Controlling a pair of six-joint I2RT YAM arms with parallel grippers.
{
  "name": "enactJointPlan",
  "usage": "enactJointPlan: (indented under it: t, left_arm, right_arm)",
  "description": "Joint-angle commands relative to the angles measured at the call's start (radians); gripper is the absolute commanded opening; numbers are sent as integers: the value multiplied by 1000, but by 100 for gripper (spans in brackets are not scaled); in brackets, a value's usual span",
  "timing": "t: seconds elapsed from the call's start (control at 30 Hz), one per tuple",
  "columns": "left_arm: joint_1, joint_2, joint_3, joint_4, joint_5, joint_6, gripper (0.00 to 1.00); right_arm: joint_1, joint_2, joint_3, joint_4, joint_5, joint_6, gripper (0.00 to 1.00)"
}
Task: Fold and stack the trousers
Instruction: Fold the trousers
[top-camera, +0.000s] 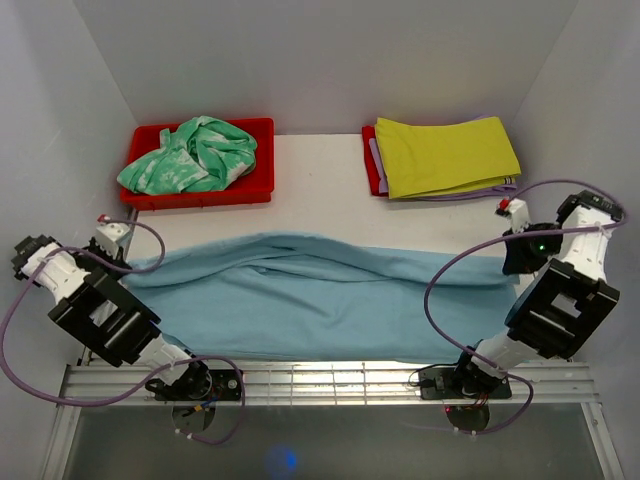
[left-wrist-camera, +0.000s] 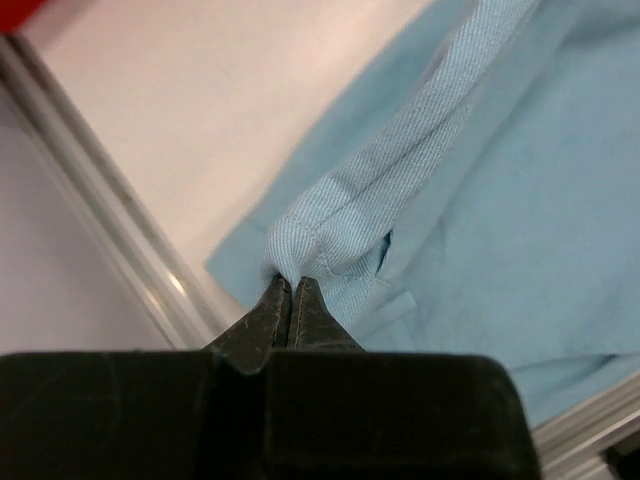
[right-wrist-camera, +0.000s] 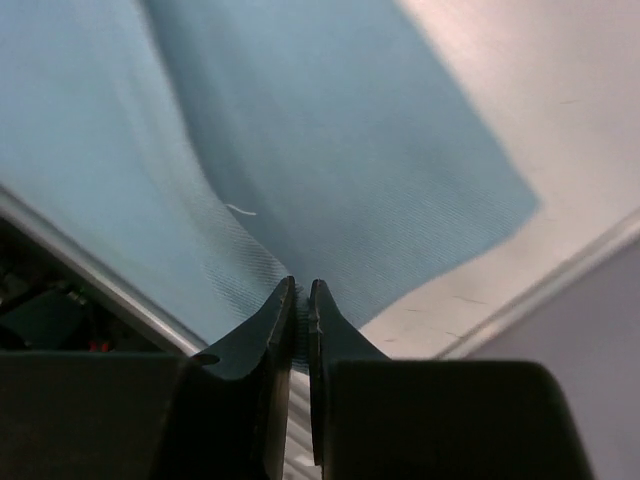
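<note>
My left hand (left-wrist-camera: 291, 285), pinched shut on a bunched corner of the sky-blue trousers (top-camera: 320, 300), and my right hand (right-wrist-camera: 302, 290), clamped on their opposite end, needed to lift together, keeping the cloth stretched across the table (top-camera: 320, 190) taut and level.

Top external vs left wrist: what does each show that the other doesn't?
Only top external: the trousers at full length across the table, the mint-green patterned garment in a red tray at the far left, and the folded yellow-green cloth at the far right.
Only left wrist: the left fingers shut on a bunched fold at the trousers' edge, with the weave visible up close.
Both: the light blue trousers lying on the white table.
</note>
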Motion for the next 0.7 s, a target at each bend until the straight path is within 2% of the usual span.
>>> enactJointPlan:
  t: [0.0, 0.1, 0.2, 0.27, 0.4, 0.5, 0.53, 0.67]
  left_arm:
    - [44, -59, -121, -10, -63, 215, 0]
    - [46, -40, -195, 12, -113, 165, 0]
    - [38, -27, -285, 108, -143, 76, 0]
    - [16, -32, -349, 247, -197, -2, 0]
    - [-84, -47, -494, 408, -237, -160, 0]
    - [-185, -17, -508, 500, -255, -336, 0]
    - [-207, 18, -494, 521, -254, -434, 0]
    - [-320, 124, -402, 579, -263, -661, 0]
  right_arm:
    - [4, -70, -219, 23, 97, -153, 8]
    - [6, -92, -364, 150, 137, -118, 8]
    - [6, -14, -408, 268, 151, -27, 8]
    - [9, 45, -389, 305, 155, 22, 8]
    - [18, 207, -290, 354, 149, 131, 8]
    - [53, 263, -233, 414, 166, 206, 8]
    - [78, 273, -225, 431, 172, 223, 8]
    - [142, 304, -193, 521, 217, 298, 8]
